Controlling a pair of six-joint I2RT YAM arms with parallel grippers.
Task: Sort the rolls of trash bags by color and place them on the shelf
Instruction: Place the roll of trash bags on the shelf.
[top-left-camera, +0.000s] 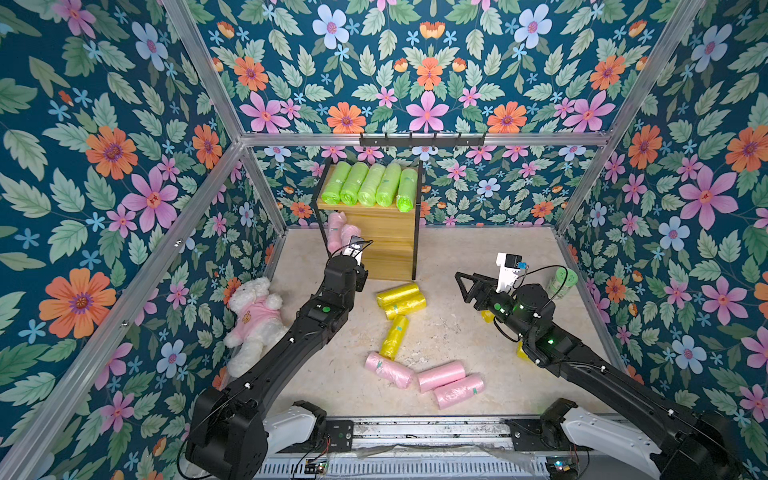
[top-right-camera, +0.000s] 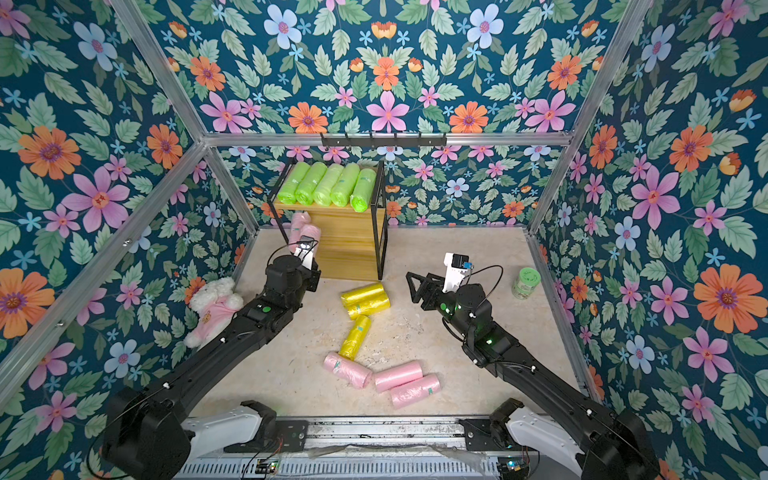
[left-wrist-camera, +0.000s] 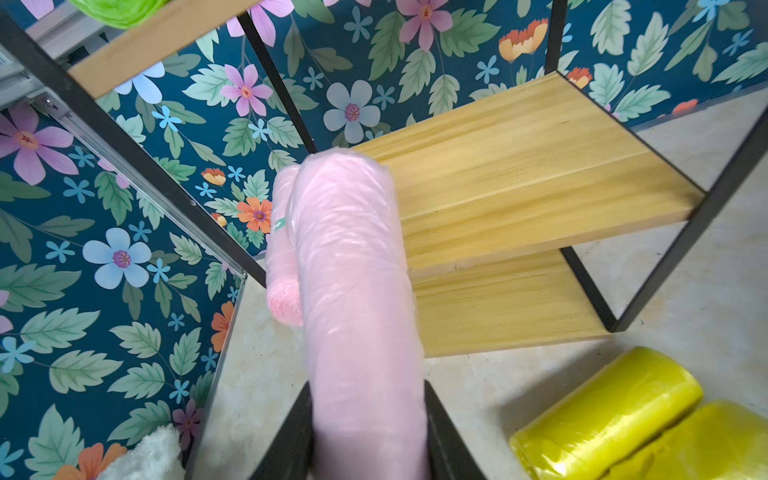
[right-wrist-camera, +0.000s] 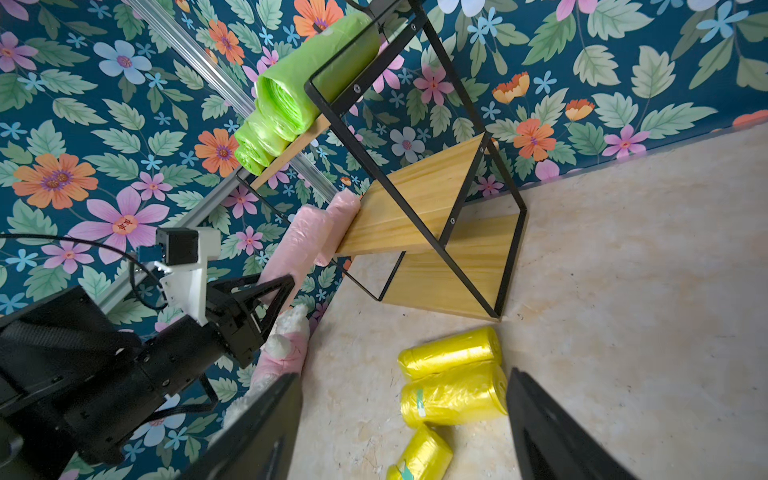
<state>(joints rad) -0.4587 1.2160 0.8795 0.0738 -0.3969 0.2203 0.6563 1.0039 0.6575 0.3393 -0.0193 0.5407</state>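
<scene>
In a top view the left fingers (left-wrist-camera: 370, 432) are clamped on a pink roll (left-wrist-camera: 353, 291). Its long axis runs away from them toward 11 o'clock, level with the shelf's (top-left-camera: 386, 224) middle board (left-wrist-camera: 519, 166). A second pink roll (left-wrist-camera: 282, 257) lies just beside it at 9 o'clock, and bare board stretches toward 3 o'clock. I cannot tell whether the held roll rests on the wood yet. Five green rolls (top-left-camera: 365, 185) fill the top tier at 12 o'clock. On the worktop (top-left-camera: 457, 345), the paired yellow rolls (right-wrist-camera: 453, 395) lie at 9 o'clock from the right fingers (right-wrist-camera: 405, 432), which stand apart and empty. Their axes run roughly 9 to 3, and the free right arm is probably better placed to take them.
</scene>
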